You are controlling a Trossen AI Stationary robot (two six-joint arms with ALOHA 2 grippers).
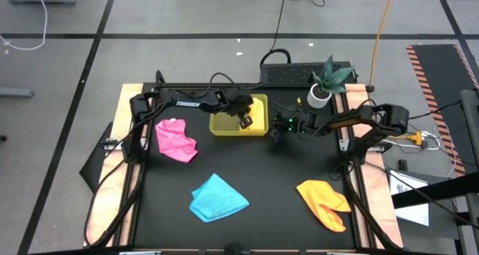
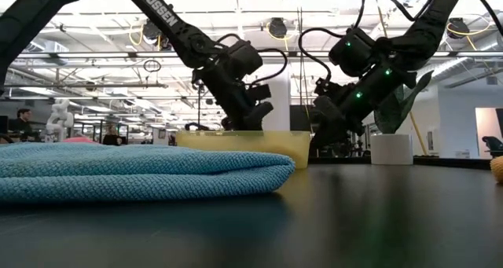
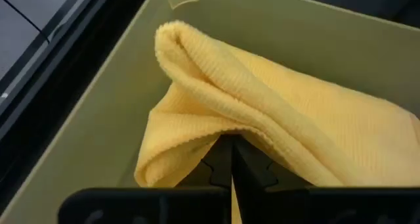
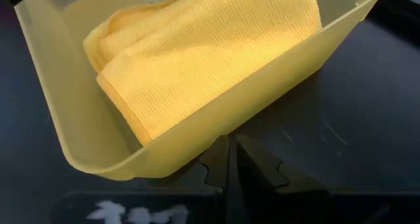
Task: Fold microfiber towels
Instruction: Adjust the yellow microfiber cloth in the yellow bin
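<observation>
Count, table top: four soft microfiber towels, namely one yellow towel [image 4: 197,60], one pink towel [image 1: 176,139] at left, one sky-blue towel [image 1: 217,197] near centre, one orange towel [image 1: 324,203] near right. One shallow yellow-green plastic tray [image 1: 258,129], far centre. One potted green plant [image 1: 325,81], far right. Two dark arms.

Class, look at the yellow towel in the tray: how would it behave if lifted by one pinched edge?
The yellow towel would probably flop and unfold, since its layers curve softly. It looks light, bunched loosely in the tray. Its ribbed weave likely resists slipping from the left gripper, whose jaws are shut on a fold.
</observation>
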